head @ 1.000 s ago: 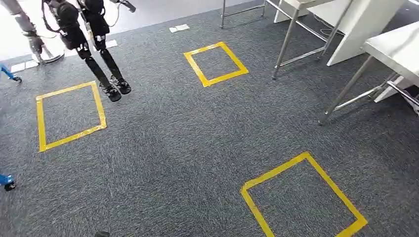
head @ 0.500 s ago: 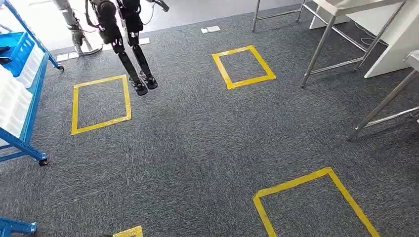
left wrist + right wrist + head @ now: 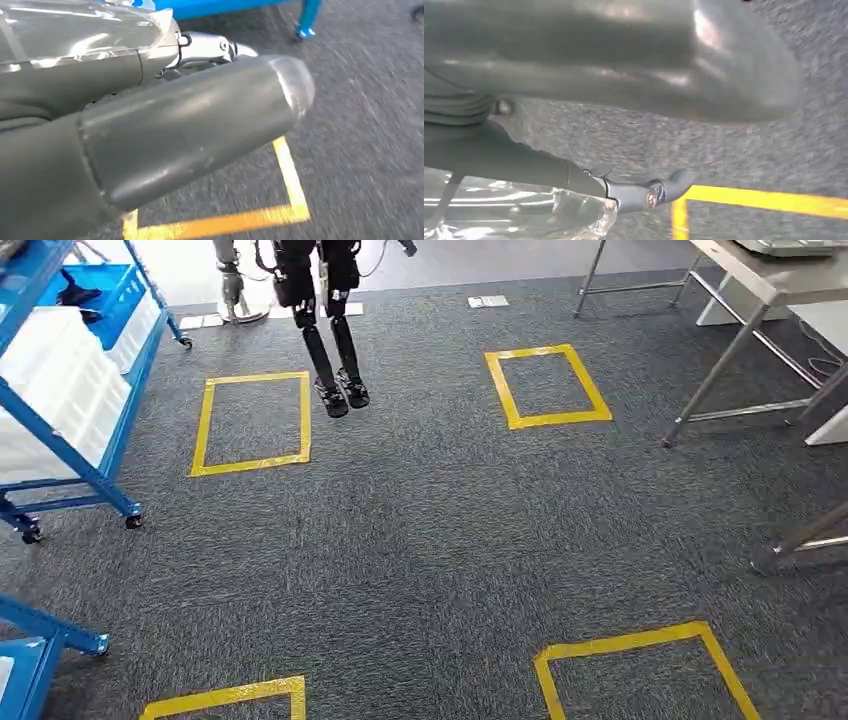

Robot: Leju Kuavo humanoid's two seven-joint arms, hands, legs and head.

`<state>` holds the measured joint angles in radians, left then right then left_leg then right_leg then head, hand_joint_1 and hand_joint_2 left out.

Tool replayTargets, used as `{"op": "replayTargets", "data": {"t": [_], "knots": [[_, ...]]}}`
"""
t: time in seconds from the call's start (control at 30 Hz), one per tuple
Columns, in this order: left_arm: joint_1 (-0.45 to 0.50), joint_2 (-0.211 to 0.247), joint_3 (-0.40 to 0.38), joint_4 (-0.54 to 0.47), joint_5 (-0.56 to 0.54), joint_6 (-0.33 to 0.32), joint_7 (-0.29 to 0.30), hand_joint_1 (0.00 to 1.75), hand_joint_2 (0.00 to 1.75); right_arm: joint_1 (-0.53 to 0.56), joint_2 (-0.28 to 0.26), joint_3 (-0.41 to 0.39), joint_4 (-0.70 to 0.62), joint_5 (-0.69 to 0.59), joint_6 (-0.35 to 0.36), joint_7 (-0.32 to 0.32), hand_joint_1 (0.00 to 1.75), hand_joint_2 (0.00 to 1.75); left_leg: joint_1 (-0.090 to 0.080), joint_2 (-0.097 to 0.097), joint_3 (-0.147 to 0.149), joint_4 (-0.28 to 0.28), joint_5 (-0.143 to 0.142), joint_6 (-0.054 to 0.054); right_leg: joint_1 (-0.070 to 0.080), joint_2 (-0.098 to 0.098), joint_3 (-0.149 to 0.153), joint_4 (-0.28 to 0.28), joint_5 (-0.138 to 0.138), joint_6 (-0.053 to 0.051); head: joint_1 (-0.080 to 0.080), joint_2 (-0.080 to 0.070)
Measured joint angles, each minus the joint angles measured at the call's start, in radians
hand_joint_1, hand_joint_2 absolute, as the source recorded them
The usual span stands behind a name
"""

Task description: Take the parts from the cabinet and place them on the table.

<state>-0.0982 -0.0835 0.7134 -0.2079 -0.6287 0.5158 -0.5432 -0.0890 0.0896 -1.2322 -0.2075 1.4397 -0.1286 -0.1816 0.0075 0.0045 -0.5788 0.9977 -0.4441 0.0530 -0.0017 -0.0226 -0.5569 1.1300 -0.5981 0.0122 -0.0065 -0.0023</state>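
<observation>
The blue cabinet stands at the left of the head view, with white bins on its shelf and a blue bin holding something dark higher up. The steel table is at the far right. My left hand hangs over the carpet; its thick grey thumb and a silver finger point out straight with only floor between them. My right hand hangs the same way, one dark finger stretched out. Clear crinkled film lies along the fingers of both hands.
Yellow tape squares mark the grey carpet. Another robot hangs on a stand at the back. A second blue frame pokes in at the lower left. Table legs stand at the right.
The camera has swung left: the whole floor has slid to the right in the picture. The blue cabinet has come into view at the left, and the tables have moved off toward the right edge.
</observation>
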Motion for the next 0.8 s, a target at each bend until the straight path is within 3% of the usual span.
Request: {"op": "replayTargets", "data": {"t": [0.07,0.1,0.13,0.17,0.2,0.23,0.27,0.3,0.37,0.4,0.43,0.47,0.5,0.57,0.6,0.63,0.67,0.7,0.73,0.77,0.8], "knots": [[-0.001,0.000,0.000,0.000,0.000,0.000,0.000,0.00,0.00,0.004,0.000,0.000,0.000,0.000,0.000,0.000,0.00,0.00,0.000,-0.028,-0.004,0.000,0.001,0.001,-0.004,0.016,-0.079,0.161,-0.058,0.001,0.001,0.000],[0.000,0.000,0.000,0.000,0.000,0.000,0.000,0.00,0.00,0.006,0.000,0.000,0.000,0.000,0.000,0.000,0.00,0.00,0.000,-0.041,-0.004,0.001,0.002,0.000,-0.005,0.018,-0.097,0.193,-0.060,0.008,0.000,0.000],[0.002,0.000,0.000,0.000,0.000,0.000,0.000,0.00,0.00,0.007,-0.001,0.000,0.000,-0.001,-0.002,-0.001,0.00,0.00,0.000,-0.054,-0.003,0.001,0.003,-0.001,-0.008,0.019,-0.089,0.170,-0.040,0.018,0.001,0.000],[0.003,-0.001,0.000,0.000,0.000,0.000,0.000,0.00,0.00,0.007,-0.001,0.000,0.001,-0.001,-0.003,-0.002,0.00,0.00,0.001,-0.068,-0.002,0.002,0.004,-0.003,-0.010,0.021,-0.060,0.106,-0.007,0.029,0.001,0.000],[0.002,-0.002,0.000,0.000,0.000,0.000,0.000,0.00,0.00,0.007,-0.002,0.000,0.000,-0.002,-0.004,-0.003,0.00,0.00,0.002,-0.082,-0.001,0.003,0.005,-0.005,-0.016,0.029,-0.016,0.010,0.035,0.040,0.000,0.000],[0.002,-0.002,0.000,0.000,-0.001,0.000,0.000,0.00,0.00,0.006,-0.002,0.000,0.000,-0.002,-0.004,-0.005,0.00,0.00,0.003,-0.092,-0.002,0.005,0.005,-0.008,-0.024,0.055,0.025,-0.077,0.068,0.047,0.001,0.000],[0.001,-0.002,0.000,0.000,-0.002,0.000,0.000,0.00,0.00,0.006,-0.002,0.000,0.000,-0.003,-0.004,-0.006,0.00,0.00,-0.003,-0.102,-0.007,0.014,0.003,-0.017,-0.027,0.088,0.036,-0.126,0.078,0.048,0.005,0.000],[0.001,-0.002,0.000,0.000,-0.003,0.000,-0.001,0.00,0.00,0.006,-0.001,0.000,0.001,-0.003,-0.004,-0.008,0.00,0.00,-0.004,-0.111,-0.009,0.017,0.000,-0.023,-0.023,0.077,0.035,-0.127,0.085,0.032,0.002,0.000],[0.003,-0.002,0.000,0.000,-0.010,0.000,-0.002,0.00,0.00,0.003,-0.002,0.000,0.000,-0.004,-0.004,-0.008,0.00,0.00,0.002,-0.125,-0.011,0.011,0.005,-0.038,-0.013,0.063,0.037,-0.123,0.085,0.017,0.002,0.000],[0.005,0.000,0.000,0.000,-0.011,0.000,-0.001,0.00,0.00,0.001,-0.002,0.000,0.001,-0.005,-0.004,-0.008,0.00,0.00,0.003,-0.134,-0.017,0.010,0.009,-0.045,-0.017,0.052,0.044,-0.127,0.090,0.008,0.001,0.000],[0.005,-0.001,0.000,0.000,-0.012,0.000,0.000,0.00,0.00,-0.001,-0.001,0.000,0.000,-0.004,-0.004,-0.008,0.00,0.00,0.006,-0.112,-0.022,0.024,0.000,-0.046,-0.028,0.042,0.044,-0.131,0.097,-0.002,0.000,0.000],[0.004,-0.002,0.000,0.000,-0.015,0.000,0.001,0.00,0.00,0.000,-0.002,0.000,0.000,-0.004,-0.004,-0.008,0.00,0.00,0.001,-0.065,-0.035,0.054,-0.028,-0.048,-0.025,0.035,0.044,-0.131,0.099,-0.010,-0.003,0.000],[0.000,-0.002,0.000,0.000,-0.015,0.000,0.001,0.00,0.00,0.002,-0.002,0.000,0.000,-0.003,-0.004,-0.008,0.00,0.00,0.003,-0.034,-0.065,0.123,-0.075,-0.052,-0.019,0.021,0.043,-0.131,0.098,-0.019,-0.009,0.000],[-0.003,-0.002,0.000,0.000,-0.015,0.000,0.001,0.00,0.00,0.007,-0.002,0.000,0.000,-0.002,-0.003,-0.008,0.00,0.00,0.005,-0.014,-0.137,0.278,-0.148,-0.057,-0.011,-0.006,0.040,-0.130,0.096,-0.022,-0.008,0.000],[-0.002,-0.002,0.000,0.000,-0.014,0.000,0.001,0.00,0.00,0.006,-0.003,0.000,0.000,-0.001,-0.003,-0.008,0.00,0.00,0.006,-0.010,-0.157,0.319,-0.156,-0.058,-0.008,-0.017,0.039,-0.130,0.096,-0.022,-0.009,0.000],[0.000,-0.002,0.000,0.000,-0.014,0.000,0.001,0.00,0.00,0.006,-0.003,0.000,0.000,-0.001,-0.002,-0.008,0.00,0.00,0.006,-0.008,-0.152,0.311,-0.141,-0.058,-0.007,-0.028,0.038,-0.130,0.096,-0.022,-0.008,0.000],[0.001,-0.002,0.000,0.000,-0.012,0.000,0.001,0.00,0.00,0.005,-0.003,0.000,0.000,-0.001,-0.002,-0.008,0.00,0.00,0.006,-0.006,-0.127,0.263,-0.110,-0.055,-0.006,-0.037,0.039,-0.130,0.095,-0.023,-0.009,0.000],[0.001,-0.002,0.000,0.000,-0.011,0.000,0.001,0.00,0.00,0.004,-0.003,0.000,0.000,-0.001,-0.002,-0.008,0.00,0.00,0.005,0.004,-0.077,0.173,-0.066,-0.052,-0.005,-0.048,0.040,-0.130,0.094,-0.023,-0.008,0.000],[0.000,-0.001,0.000,0.000,-0.012,0.000,0.001,0.00,0.00,0.003,-0.002,0.000,0.000,-0.001,-0.002,-0.008,0.00,0.00,0.003,0.031,-0.027,0.085,-0.032,-0.047,-0.004,-0.056,0.043,-0.130,0.093,-0.024,-0.009,0.000],[-0.003,-0.001,0.000,0.000,-0.012,0.000,0.001,0.00,0.00,0.002,-0.002,0.000,0.000,-0.001,-0.002,-0.008,0.00,0.00,-0.002,0.083,0.003,0.026,-0.032,-0.039,0.001,-0.065,0.045,-0.130,0.091,-0.021,-0.009,0.000],[-0.005,-0.001,0.000,0.000,-0.012,0.000,0.001,0.00,0.00,0.003,-0.002,0.000,0.000,-0.001,-0.002,-0.008,0.00,0.00,-0.006,0.069,0.002,0.023,-0.026,-0.036,0.010,-0.072,0.045,-0.128,0.086,-0.014,-0.006,0.000]]}}
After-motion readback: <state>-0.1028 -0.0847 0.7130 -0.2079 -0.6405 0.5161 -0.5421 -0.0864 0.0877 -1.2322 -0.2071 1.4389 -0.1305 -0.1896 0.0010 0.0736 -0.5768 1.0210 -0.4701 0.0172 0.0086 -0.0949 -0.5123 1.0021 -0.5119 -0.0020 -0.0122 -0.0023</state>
